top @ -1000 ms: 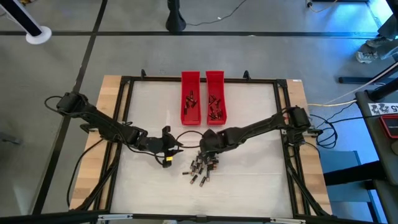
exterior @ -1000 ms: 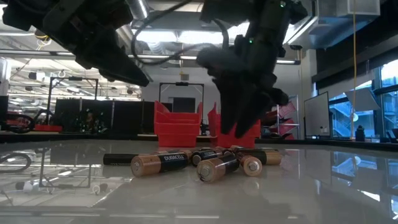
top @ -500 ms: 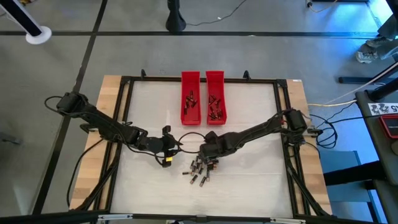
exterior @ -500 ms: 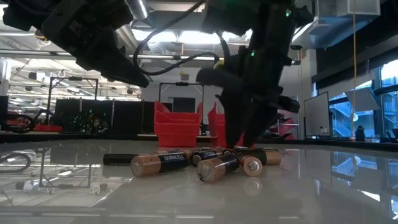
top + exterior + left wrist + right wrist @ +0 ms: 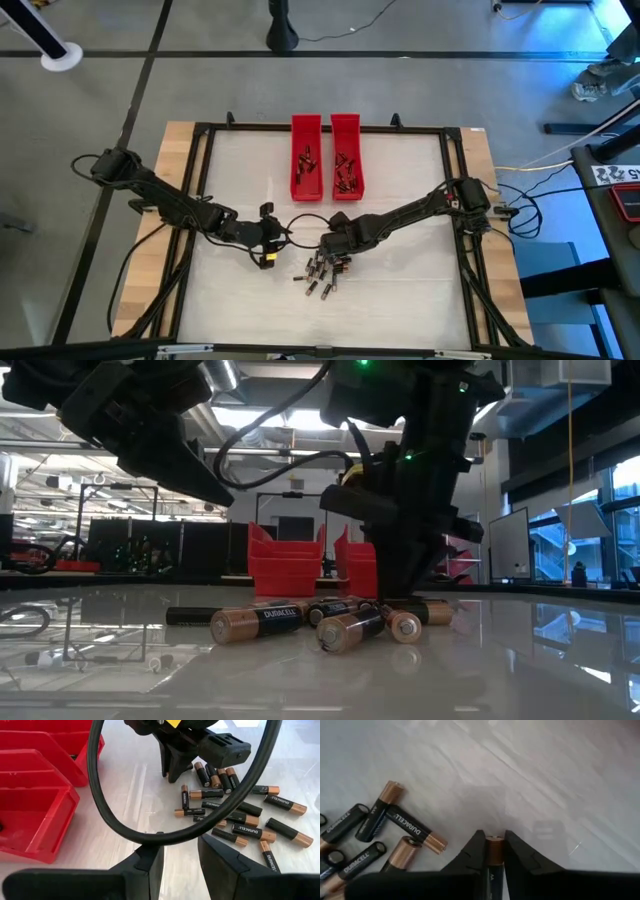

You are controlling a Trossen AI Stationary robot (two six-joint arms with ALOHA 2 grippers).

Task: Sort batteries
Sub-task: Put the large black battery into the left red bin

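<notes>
Pinching one battery point(image 5: 494, 851) between our right gripper point(image 5: 493, 845) fingers, we hold it low at the pile of batteries point(image 5: 322, 271) lying near the table point(image 5: 400, 300) centre, toward its front edge. Our left gripper point(image 5: 179, 851) hangs just beside the pile, slightly parted and holding nothing. More batteries lie in the two red trays point(image 5: 326, 155) at the back edge.

Battery point(image 5: 494, 865) between the right fingers point(image 5: 470, 852), its lower length cut off by dark housing.
</notes>
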